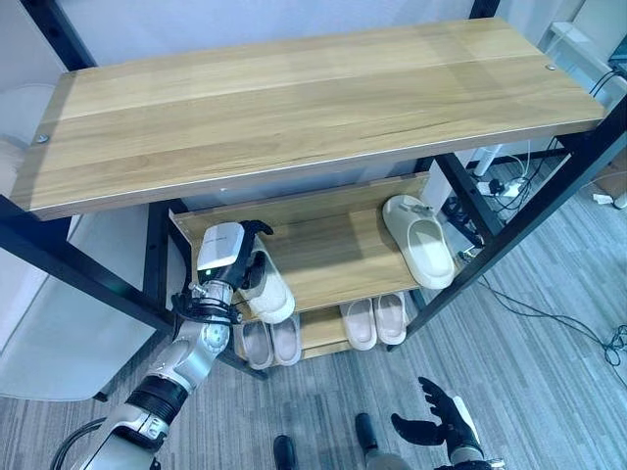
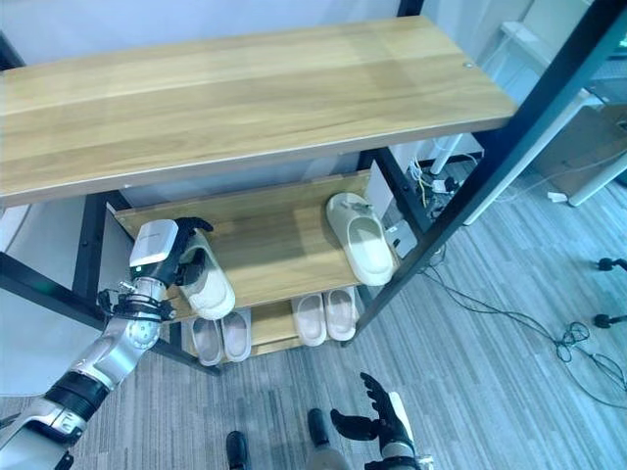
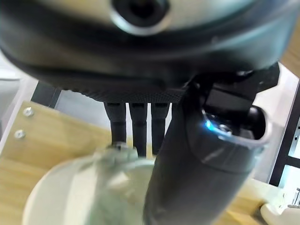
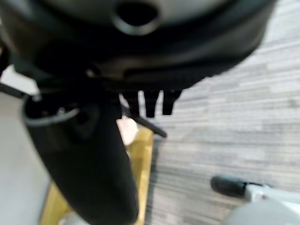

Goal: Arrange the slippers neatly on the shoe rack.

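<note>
- The shoe rack [image 1: 294, 108] is seen from above: a broad wooden top board, a middle shelf [image 1: 333, 245] beneath it and a bottom shelf [image 1: 318, 333] near the floor, all carried by a black metal frame.
- A cream slipper [image 1: 269, 289] is being closed on by the left hand [image 1: 230, 259] at the left end of the middle shelf; the fingers [image 3: 133, 124] are still nearly straight over the slipper's upper while the thumb is pressed along its side, as is shown from close by in the left wrist view.
- This slipper is rested on the front part of the middle shelf, with one end projecting past the shelf's front edge.
- A second cream slipper [image 1: 419, 240] is laid flat at the right end of the middle shelf, well apart from the first one.
- Two pairs of slippers are placed side by side on the bottom shelf: a greyish pair [image 1: 271, 343] on the left and a pinkish pair [image 1: 375, 318] on the right.
- The right hand [image 1: 431, 419] is held low over the grey floor [image 1: 549, 392] in front of the rack, its fingers spread and released, with nothing in them.
</note>
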